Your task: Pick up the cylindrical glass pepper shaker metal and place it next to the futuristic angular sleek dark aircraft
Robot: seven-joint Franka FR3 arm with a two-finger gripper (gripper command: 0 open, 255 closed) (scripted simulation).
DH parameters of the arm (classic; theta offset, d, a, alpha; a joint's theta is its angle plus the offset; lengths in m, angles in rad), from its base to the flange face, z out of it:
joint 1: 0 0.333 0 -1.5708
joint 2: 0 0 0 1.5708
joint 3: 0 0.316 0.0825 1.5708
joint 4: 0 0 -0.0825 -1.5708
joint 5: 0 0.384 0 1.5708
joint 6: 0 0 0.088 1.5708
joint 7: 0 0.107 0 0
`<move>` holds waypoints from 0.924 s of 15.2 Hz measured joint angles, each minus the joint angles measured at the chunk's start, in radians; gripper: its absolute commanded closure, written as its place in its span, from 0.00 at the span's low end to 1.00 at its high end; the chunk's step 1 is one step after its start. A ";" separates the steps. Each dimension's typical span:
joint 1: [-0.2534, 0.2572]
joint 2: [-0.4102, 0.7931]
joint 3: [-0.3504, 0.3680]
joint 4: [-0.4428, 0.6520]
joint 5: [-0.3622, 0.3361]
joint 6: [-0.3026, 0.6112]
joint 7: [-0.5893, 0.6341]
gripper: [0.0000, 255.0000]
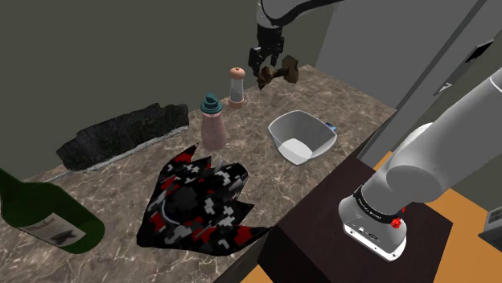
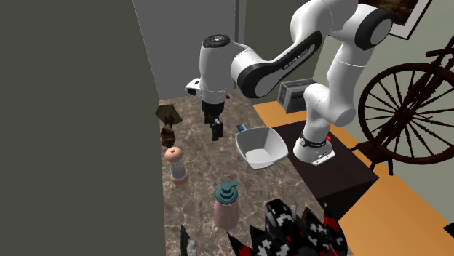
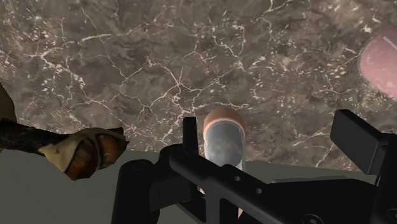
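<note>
The pepper shaker (image 1: pixel 236 87) (image 2: pixel 176 166) stands upright near the counter's back wall, with a clear body and a pinkish-brown cap. My black gripper (image 1: pixel 265 60) (image 2: pixel 216 129) hangs open above the counter, higher than the shaker and a little off to its side. Through the wrist view the shaker (image 3: pixel 224 143) lies below, between the spread fingers and closer to one finger (image 3: pixel 189 137); nothing touches it, and my gripper (image 3: pixel 273 140) holds nothing. The dark angular aircraft (image 1: pixel 197 201) (image 2: pixel 298 233), black with red and white patches, lies at the counter's front.
A pink bottle with a teal cap (image 1: pixel 212 120) (image 2: pixel 227 204) (image 3: pixel 382 60) stands between shaker and aircraft. A brown figure (image 1: pixel 290 71) (image 2: pixel 168 124) (image 3: pixel 76 149) sits by the wall near the gripper. A white bowl (image 1: pixel 302 137) (image 2: pixel 260 145), a green bottle (image 1: pixel 44 213) and a dark rocky lump (image 1: pixel 121 133) also occupy the marble counter.
</note>
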 measured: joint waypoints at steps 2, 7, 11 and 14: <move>0.001 0.082 0.006 0.063 -0.022 0.019 0.022 0.00; 0.013 0.281 0.013 0.265 -0.078 0.013 0.073 0.00; 0.020 0.423 0.005 0.409 -0.112 0.011 0.090 0.00; 0.019 0.449 0.002 0.412 -0.118 0.035 0.094 0.00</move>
